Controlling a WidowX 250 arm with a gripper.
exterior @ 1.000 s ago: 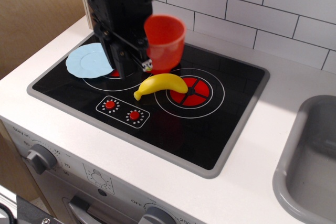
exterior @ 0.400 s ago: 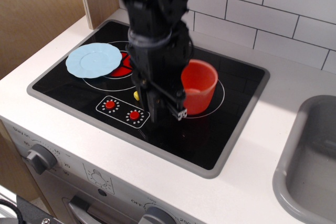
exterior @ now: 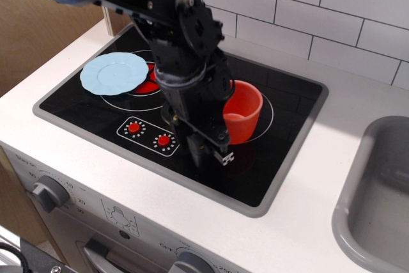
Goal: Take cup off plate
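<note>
The orange-red cup (exterior: 244, 110) stands upright on the right burner of the black stovetop (exterior: 281, 151), well away from the plate. The light blue scalloped plate (exterior: 114, 73) lies bare on the left burner. My black gripper (exterior: 214, 145) hangs down just left of and in front of the cup. Its one visible fingertip (exterior: 224, 156) stands a little off the cup's wall. The other finger and the cup's left side are hidden behind the arm. The jaws look spread, with nothing held.
My bulky arm (exterior: 172, 36) crosses the middle of the stovetop from the back left. Two red printed dials (exterior: 148, 135) sit near the front. A grey sink (exterior: 377, 196) is at the right, a tiled wall (exterior: 307, 11) behind, and a wooden panel (exterior: 45, 17) at the left.
The gripper carried the cup from near the plate down to the right burner. Since 0.4 s ago the cup has shifted slightly while the visible fingertip has moved off its wall.
</note>
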